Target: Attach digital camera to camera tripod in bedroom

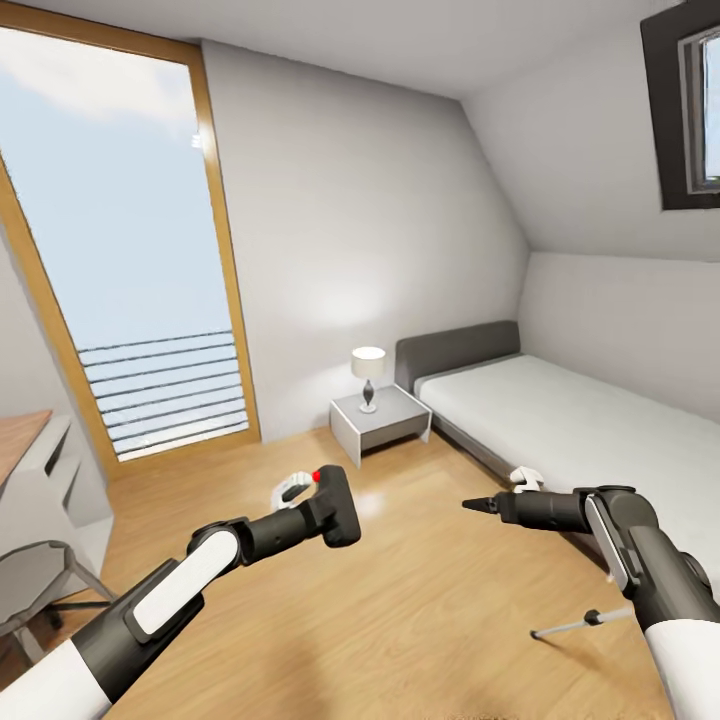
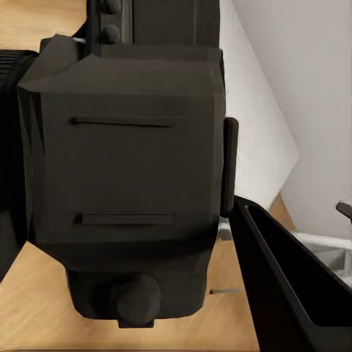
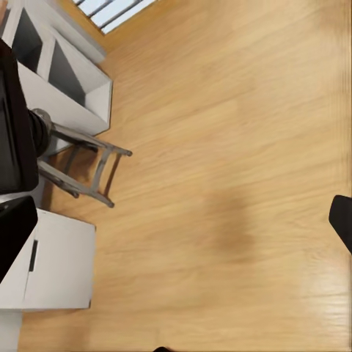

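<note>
The bedroom [image 1: 380, 200] is seen from the head view as a grey-walled space under a sloped ceiling, floored in light wood [image 1: 400, 600]. A tall wood-framed window [image 1: 120, 250] with horizontal rails across its lower part is set in the left wall, and a dark-framed skylight [image 1: 695, 100] is set in the slope at upper right. A grey bed [image 1: 560, 420] with a white mattress is placed along the right wall, and a white nightstand [image 1: 380, 420] carrying a small lamp [image 1: 368, 375] is placed just beside its headboard. At the left edge a white desk unit [image 1: 50, 480] and a grey chair [image 1: 40, 580] are partly shown.

The left arm is extended over the floor, and the digital camera [image 1: 335, 505] is held at its end by the left gripper [image 1: 300, 492], which is clenched on it. The camera is shown as a small black boxy body with a red button on top; in the left wrist view its dark flat face [image 2: 125, 176], marked by two thin slots and a round knob at one end, is seen close up beside one dark finger [image 2: 286, 279].

The right gripper [image 1: 490, 505] is held out over the floor near the bed's edge; whether its jaws are parted cannot be told. Below the right forearm a thin silver rod with black ends [image 1: 575, 625] is seen just above the floor
</note>
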Tool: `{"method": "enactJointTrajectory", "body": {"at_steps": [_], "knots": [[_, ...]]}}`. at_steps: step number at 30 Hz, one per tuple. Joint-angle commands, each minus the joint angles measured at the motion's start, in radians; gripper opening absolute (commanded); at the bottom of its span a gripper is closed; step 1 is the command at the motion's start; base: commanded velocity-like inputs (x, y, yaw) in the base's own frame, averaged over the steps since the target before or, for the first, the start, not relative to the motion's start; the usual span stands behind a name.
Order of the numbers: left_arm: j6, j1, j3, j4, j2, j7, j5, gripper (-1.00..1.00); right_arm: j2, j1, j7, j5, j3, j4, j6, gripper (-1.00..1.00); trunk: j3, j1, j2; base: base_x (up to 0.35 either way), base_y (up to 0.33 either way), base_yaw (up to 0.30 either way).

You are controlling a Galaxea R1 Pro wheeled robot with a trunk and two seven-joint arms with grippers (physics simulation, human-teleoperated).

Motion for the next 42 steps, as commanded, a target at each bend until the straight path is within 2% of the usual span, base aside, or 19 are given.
{"method": "enactJointTrajectory", "body": {"at_steps": [1,11,19,23,24,26,27,28,30,31,33,36,37,41,42], "knots": [[-0.001,-0.001,-0.002,-0.002,0.001,0.018,0.010,-1.00,0.000,-0.001,0.000,-0.003,-0.001,0.000,0.007,1.00,0.000,0.000,-0.001,0.000,0.000,-0.252],[-0.001,-0.001,-0.002,-0.002,0.000,0.122,0.009,-1.00,0.000,-0.001,0.000,-0.003,0.000,0.001,0.007,1.00,0.000,0.000,-0.001,0.000,0.000,-0.252],[-0.001,-0.001,0.000,0.004,0.001,0.152,0.010,-1.00,0.002,-0.001,-0.004,-0.008,0.002,0.022,0.006,1.00,0.000,0.000,-0.001,0.000,0.000,-0.252],[-0.001,0.000,-0.001,0.084,0.000,0.156,0.011,-1.00,0.028,-0.001,-0.058,0.014,0.025,0.128,-0.001,1.00,0.000,0.000,-0.001,0.000,0.000,-0.252],[-0.001,0.000,-0.001,0.145,-0.001,0.156,0.010,-1.00,0.049,-0.001,-0.100,0.035,0.045,0.194,-0.006,1.00,0.000,0.000,-0.001,0.000,0.000,-0.252],[0.000,-0.001,-0.002,0.214,-0.002,0.155,0.010,-1.00,0.069,-0.001,-0.152,0.060,0.061,0.265,-0.018,1.00,0.000,0.000,-0.001,0.000,0.000,-0.252],[0.000,-0.001,-0.002,0.284,-0.004,0.152,0.010,-1.00,0.086,-0.001,-0.208,0.086,0.071,0.342,-0.045,1.00,0.000,0.000,-0.001,0.000,0.000,-0.252],[-0.001,-0.001,-0.004,0.405,-0.010,0.146,0.013,-1.00,0.102,-0.002,-0.304,0.130,0.082,0.533,-0.158,1.00,0.000,0.000,-0.001,0.000,0.000,-0.252],[-0.001,-0.001,-0.006,0.461,-0.012,0.144,0.015,-1.00,0.104,-0.003,-0.339,0.144,0.085,0.644,-0.238,1.00,0.000,0.000,-0.001,0.000,0.000,-0.252],[-0.001,0.000,-0.008,0.521,-0.015,0.143,0.017,-1.00,0.105,-0.003,-0.363,0.153,0.087,0.757,-0.326,1.00,0.000,0.000,-0.001,0.000,0.000,-0.252],[-0.001,0.000,-0.010,0.583,-0.021,0.141,0.018,-1.00,0.105,-0.003,-0.379,0.159,0.090,0.868,-0.414,1.00,0.000,0.000,-0.001,0.000,0.000,-0.252],[-0.001,0.001,-0.011,0.667,-0.037,0.135,0.019,-1.00,0.106,-0.004,-0.393,0.164,0.093,1.000,-0.530,1.00,0.000,0.000,-0.001,0.000,0.000,-0.252],[-0.001,0.002,-0.012,0.715,-0.051,0.125,0.019,-1.00,0.106,-0.005,-0.398,0.166,0.095,1.049,-0.590,1.00,0.000,0.000,-0.001,0.000,0.000,-0.252],[-0.001,0.000,-0.012,0.779,-0.081,0.082,0.016,-1.00,0.106,-0.005,-0.402,0.168,0.096,1.099,-0.656,1.00,0.000,0.000,-0.001,0.000,0.000,-0.252],[-0.001,0.000,-0.013,0.795,-0.091,0.048,0.013,-1.00,0.105,-0.004,-0.402,0.169,0.097,1.112,-0.673,1.00,0.000,0.000,-0.001,0.000,0.000,-0.252]]}}
